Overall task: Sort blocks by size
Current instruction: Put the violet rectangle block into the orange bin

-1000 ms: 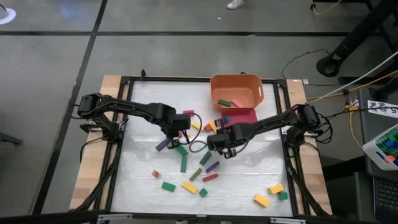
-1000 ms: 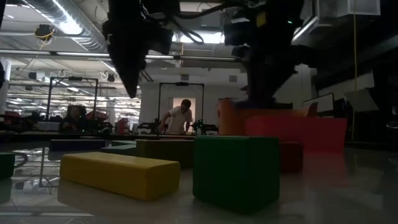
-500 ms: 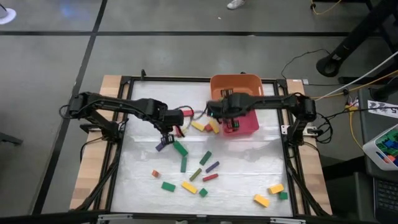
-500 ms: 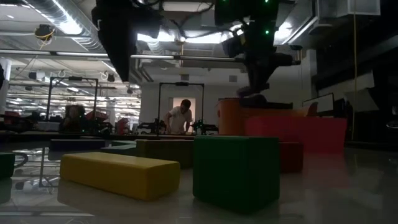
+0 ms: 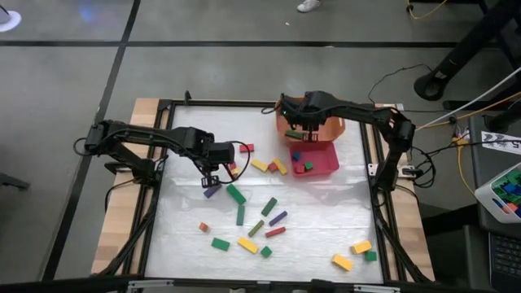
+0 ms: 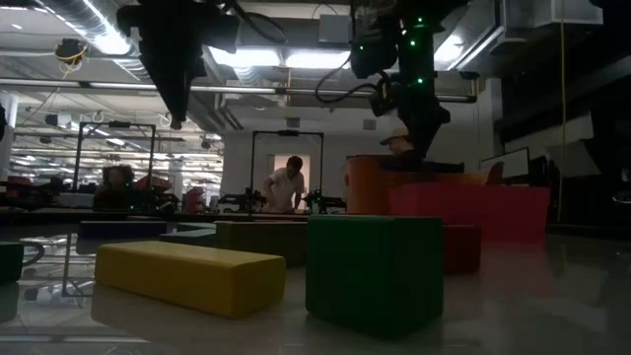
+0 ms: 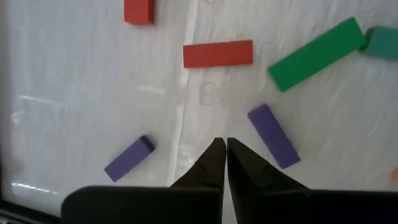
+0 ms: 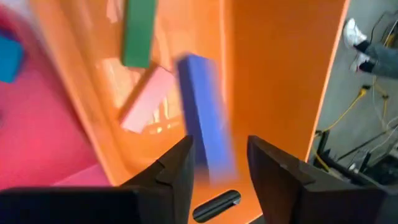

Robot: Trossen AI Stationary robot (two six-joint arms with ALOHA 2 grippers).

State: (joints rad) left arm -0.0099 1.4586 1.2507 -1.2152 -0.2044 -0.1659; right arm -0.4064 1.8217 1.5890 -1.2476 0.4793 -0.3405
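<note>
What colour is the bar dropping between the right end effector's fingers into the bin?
Blue: the bar shows best in the right wrist view, over the orange bin, between the open right end effector fingers.

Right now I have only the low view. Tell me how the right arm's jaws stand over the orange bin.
Observer: The right gripper has its jaws open. A blue bar shows just past them, ungripped, over the inside of the orange bin.
Operator: List what else is in that bin.
Observer: A green bar and a pink bar.
Operator: Now report the left arm.
Observer: The left gripper hangs with jaws shut and empty, above two purple bars.
</note>
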